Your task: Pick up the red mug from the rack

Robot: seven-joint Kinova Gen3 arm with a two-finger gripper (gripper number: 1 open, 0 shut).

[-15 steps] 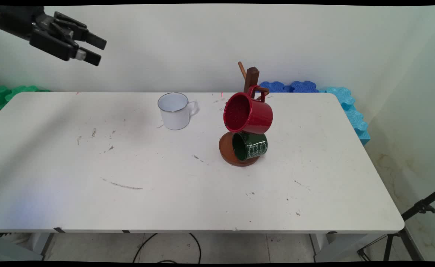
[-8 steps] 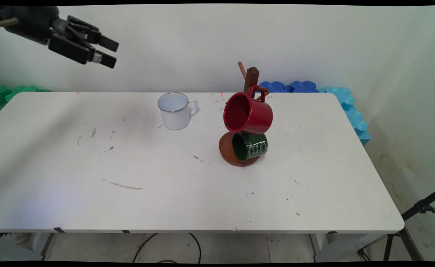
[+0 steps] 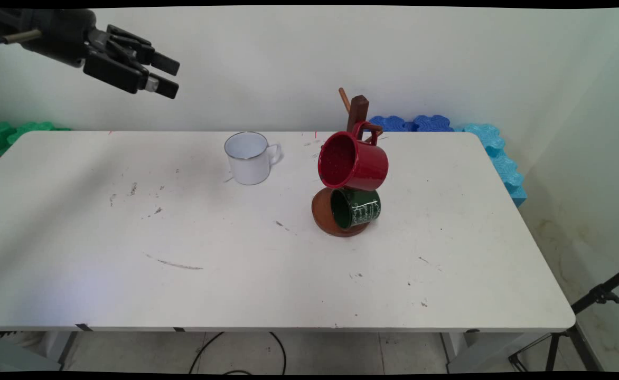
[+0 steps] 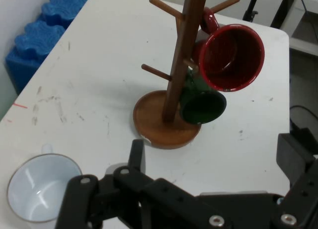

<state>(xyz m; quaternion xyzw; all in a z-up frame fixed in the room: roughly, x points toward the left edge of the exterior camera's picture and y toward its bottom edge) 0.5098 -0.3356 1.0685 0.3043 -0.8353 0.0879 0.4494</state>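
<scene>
Black jaws of the gripper (image 3: 168,77) stand apart, empty, high above the tabletop (image 3: 130,274); the white mug (image 3: 248,157) stands upright, while 2 mugs, red (image 3: 353,161) and green (image 3: 356,207), hang on the wooden rack (image 4: 176,85)

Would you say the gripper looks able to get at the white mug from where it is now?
Probably yes. The gripper is open, up and to the left of the white mug, which stands upright, apart from the mug tree, with nothing between them.
</scene>
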